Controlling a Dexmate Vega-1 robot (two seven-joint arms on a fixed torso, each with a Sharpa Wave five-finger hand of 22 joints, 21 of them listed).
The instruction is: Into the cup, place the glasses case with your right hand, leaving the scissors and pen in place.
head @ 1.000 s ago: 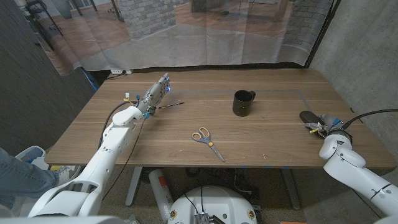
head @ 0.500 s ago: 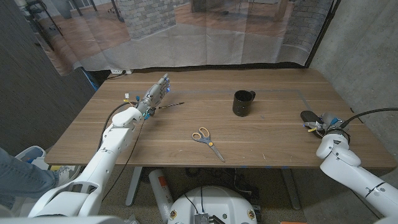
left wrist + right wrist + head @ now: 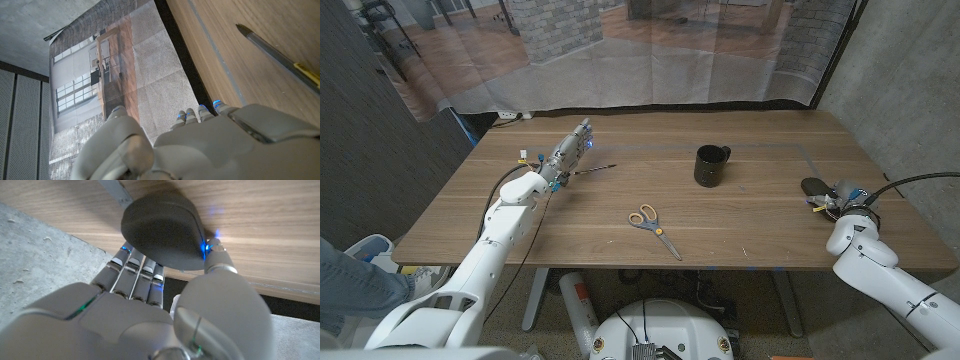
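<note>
Stage: grasp under way | right hand (image 3: 165,315): fingers and thumb close around glasses case (image 3: 161,235) at table's right edge | mug (image 3: 710,165): empty, well apart | scissors (image 3: 653,224), pen (image 3: 590,170): untouched | remaining: lift, carry, insert.

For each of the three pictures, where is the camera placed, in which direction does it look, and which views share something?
Head view: fixed on the robot's head, looking down at the table over both arms.
Left wrist view: behind the left hand, facing the pen.
Right wrist view: behind the right hand, whose fingers reach the glasses case.
Shared: head and right wrist views both show the case; head and left wrist, the pen.
</note>
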